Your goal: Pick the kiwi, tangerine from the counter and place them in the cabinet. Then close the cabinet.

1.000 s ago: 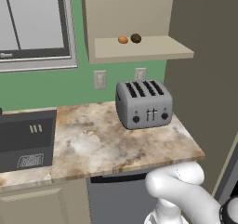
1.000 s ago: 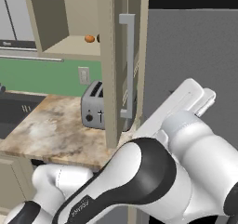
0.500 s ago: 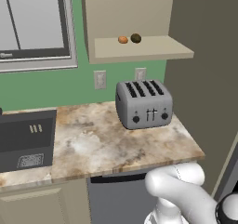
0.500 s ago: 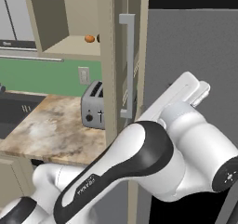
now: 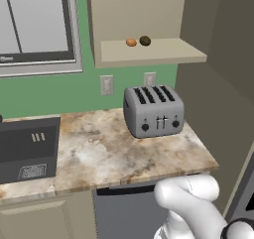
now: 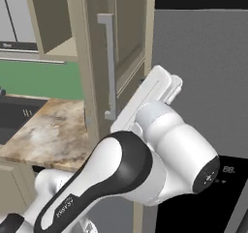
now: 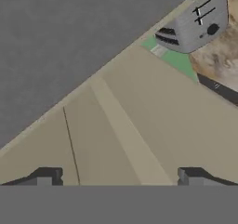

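The dark brown kiwi and the orange tangerine lie side by side on the inner shelf of the open tan cabinet. The cabinet's right door stands partly open, its bar handle facing the right base camera. My hand is close in front of that door. In the hand view my gripper is open, its fingertips wide apart right against the door's tan panel, with nothing between them. The marbled counter lies below.
A grey four-slot toaster stands on the counter under the cabinet, also seen in the hand view. A dark sink sits at the left. A dark grey appliance rises to the right of the door.
The door has swung a little toward the cabinet and now hides the tangerine in the right base view. My hand and forearm have moved left with it, and the elbow has come forward.
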